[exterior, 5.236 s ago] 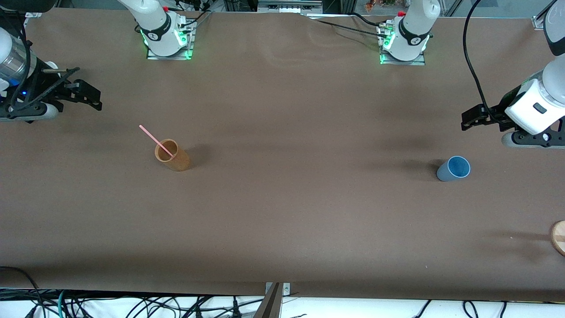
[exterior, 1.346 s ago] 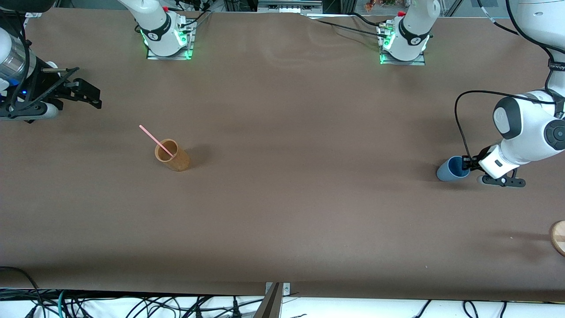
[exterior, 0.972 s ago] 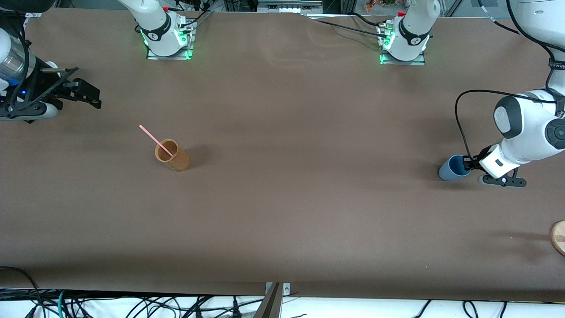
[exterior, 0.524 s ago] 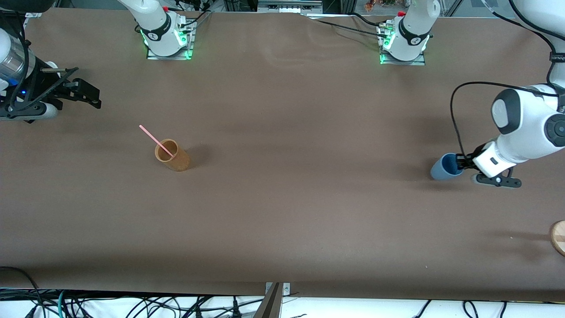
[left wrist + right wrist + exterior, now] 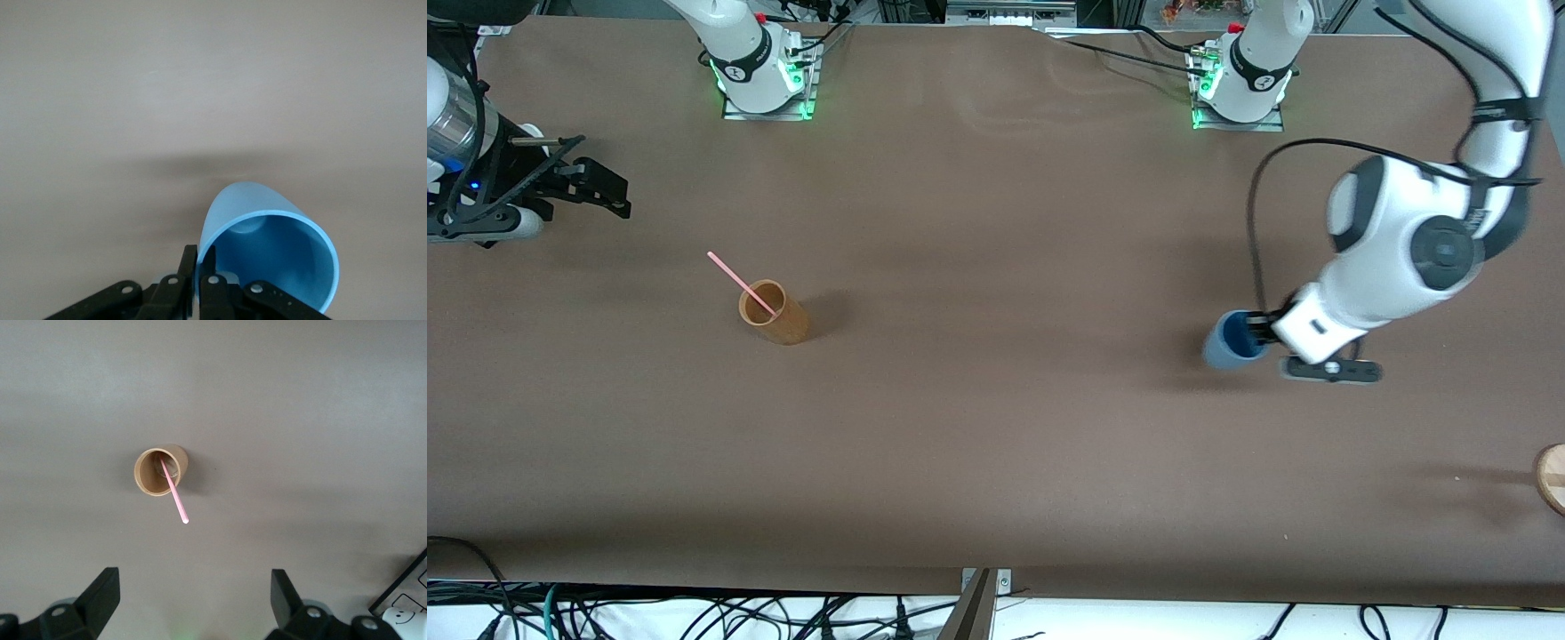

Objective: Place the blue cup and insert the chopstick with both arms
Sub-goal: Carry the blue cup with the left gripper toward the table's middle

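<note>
The left gripper (image 5: 1258, 330) held the blue cup (image 5: 1230, 340) over the desk (image 5: 996, 427) toward the left arm's end, its fingers (image 5: 191, 280) clamped on the cup's rim. The right gripper (image 5: 609, 191) waited with fingers apart. The chopstick (image 5: 739, 282) leaned in the tan cup (image 5: 774, 313), standing toward the right arm's end.

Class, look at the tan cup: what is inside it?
The chopstick stands in the tan cup, leaning on its rim with its upper end sticking out. Its lower end reaches the cup's floor in the right wrist view; nothing else shows inside.
</note>
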